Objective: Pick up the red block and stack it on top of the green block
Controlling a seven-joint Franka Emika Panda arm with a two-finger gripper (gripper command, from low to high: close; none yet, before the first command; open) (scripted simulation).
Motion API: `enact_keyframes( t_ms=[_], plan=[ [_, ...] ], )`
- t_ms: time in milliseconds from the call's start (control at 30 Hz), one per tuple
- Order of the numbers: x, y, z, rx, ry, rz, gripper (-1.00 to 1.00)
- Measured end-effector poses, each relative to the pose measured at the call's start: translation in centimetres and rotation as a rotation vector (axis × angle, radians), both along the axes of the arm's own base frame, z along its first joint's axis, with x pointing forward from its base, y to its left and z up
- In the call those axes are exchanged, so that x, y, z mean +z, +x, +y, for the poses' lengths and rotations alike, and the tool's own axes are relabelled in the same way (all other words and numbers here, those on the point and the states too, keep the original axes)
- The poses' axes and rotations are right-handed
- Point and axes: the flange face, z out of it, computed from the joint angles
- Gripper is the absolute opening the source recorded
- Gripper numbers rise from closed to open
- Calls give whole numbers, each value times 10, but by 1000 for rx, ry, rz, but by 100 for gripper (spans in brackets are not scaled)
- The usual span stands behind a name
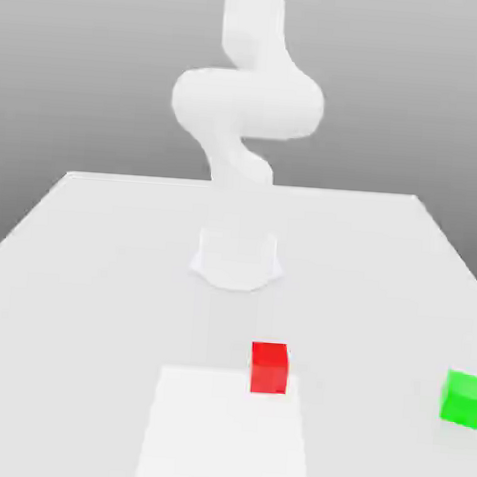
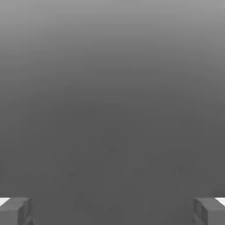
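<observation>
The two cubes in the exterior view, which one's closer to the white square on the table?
The red cube: it overlaps the white square, while the green one lies apart.

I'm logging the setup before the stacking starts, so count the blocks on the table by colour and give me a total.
Red: 1 block
Green: 1 block
Total: 2 blocks

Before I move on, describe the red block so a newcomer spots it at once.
On the table, in front of the robot's base, lies a pale square. The red block sits at its far edge; its color separates it from the green block.
</observation>
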Motion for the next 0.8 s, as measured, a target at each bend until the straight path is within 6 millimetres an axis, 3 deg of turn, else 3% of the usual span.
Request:
enact_keyframes(
  t_ms=[133,300,400,600,767,800],
  plan=[
    [-99,32,11,10,20,148,0],
    [-225,37,28,22,24,336,0],
    [-300,20,38,28,14,456,0],
    [-452,-42,51,35,-26,693,0],
    [-506,-52,53,36,-29,722,0],
    [-513,-53,53,36,-30,722,-100]
  ],
)
